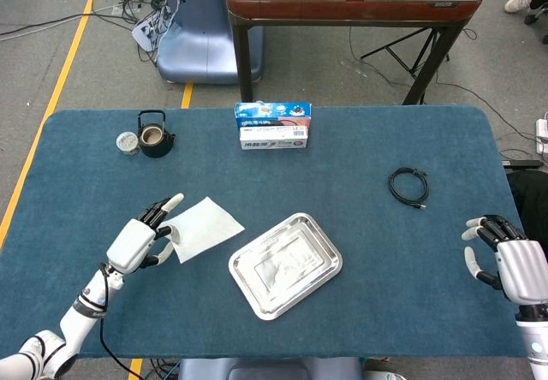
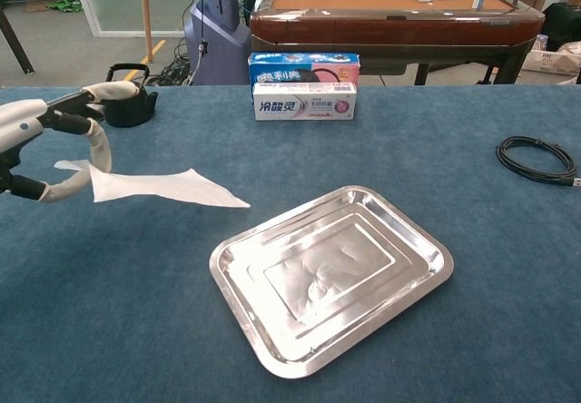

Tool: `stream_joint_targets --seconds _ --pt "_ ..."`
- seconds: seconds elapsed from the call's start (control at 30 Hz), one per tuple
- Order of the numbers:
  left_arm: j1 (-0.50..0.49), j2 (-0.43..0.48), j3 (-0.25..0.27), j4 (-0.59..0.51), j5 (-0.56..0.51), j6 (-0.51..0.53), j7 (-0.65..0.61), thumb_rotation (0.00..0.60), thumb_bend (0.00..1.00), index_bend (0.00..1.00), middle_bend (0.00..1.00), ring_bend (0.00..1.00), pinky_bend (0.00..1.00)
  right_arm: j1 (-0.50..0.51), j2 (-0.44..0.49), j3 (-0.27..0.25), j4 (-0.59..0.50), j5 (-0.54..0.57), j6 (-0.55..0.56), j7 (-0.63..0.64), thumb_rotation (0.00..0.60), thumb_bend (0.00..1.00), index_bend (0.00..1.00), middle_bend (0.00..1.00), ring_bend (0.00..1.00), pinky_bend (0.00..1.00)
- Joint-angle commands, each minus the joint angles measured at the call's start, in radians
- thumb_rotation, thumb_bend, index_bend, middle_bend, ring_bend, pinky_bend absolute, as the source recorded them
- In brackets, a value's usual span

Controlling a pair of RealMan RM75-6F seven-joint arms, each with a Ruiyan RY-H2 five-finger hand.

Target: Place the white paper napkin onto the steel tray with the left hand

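The white paper napkin (image 1: 205,227) (image 2: 159,187) hangs just above the blue table, pinched at its left edge by my left hand (image 1: 139,241) (image 2: 50,149). Its free corner points right, toward the steel tray (image 1: 285,264) (image 2: 332,273). The tray lies flat and bare near the table's front middle, a short gap right of the napkin. My right hand (image 1: 514,264) hovers over the table's right edge with its fingers apart and holds nothing; the chest view does not show it.
A toothpaste box stack (image 1: 272,126) (image 2: 304,86) stands at the back middle. A black teapot (image 1: 155,134) (image 2: 123,94) and a small jar (image 1: 127,143) sit at the back left. A coiled black cable (image 1: 408,185) (image 2: 537,159) lies on the right.
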Motion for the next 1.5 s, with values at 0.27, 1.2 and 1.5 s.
stream_joint_targets --seconds 0.27,1.2,1.5 --pt "0.026 0.125 0.023 -0.384 0.075 0.040 0.137 0.600 0.58 0.64 0.00 0.00 0.10 -0.001 0.002 0.000 -0.002 -0.002 0.003 0.002 0.600 0.48 0.46 0.35 0.22 0.38" --pt "0.053 -0.006 0.058 -0.396 0.164 -0.029 0.264 0.600 0.58 0.64 0.00 0.00 0.11 -0.004 0.012 0.006 -0.006 0.010 0.004 0.015 0.600 0.48 0.46 0.35 0.22 0.38" --pt "0.028 -0.058 0.005 -0.375 0.113 -0.087 0.313 0.600 0.58 0.64 0.00 0.00 0.11 -0.011 0.031 0.017 -0.008 0.026 0.016 0.028 0.600 0.48 0.46 0.35 0.22 0.38"
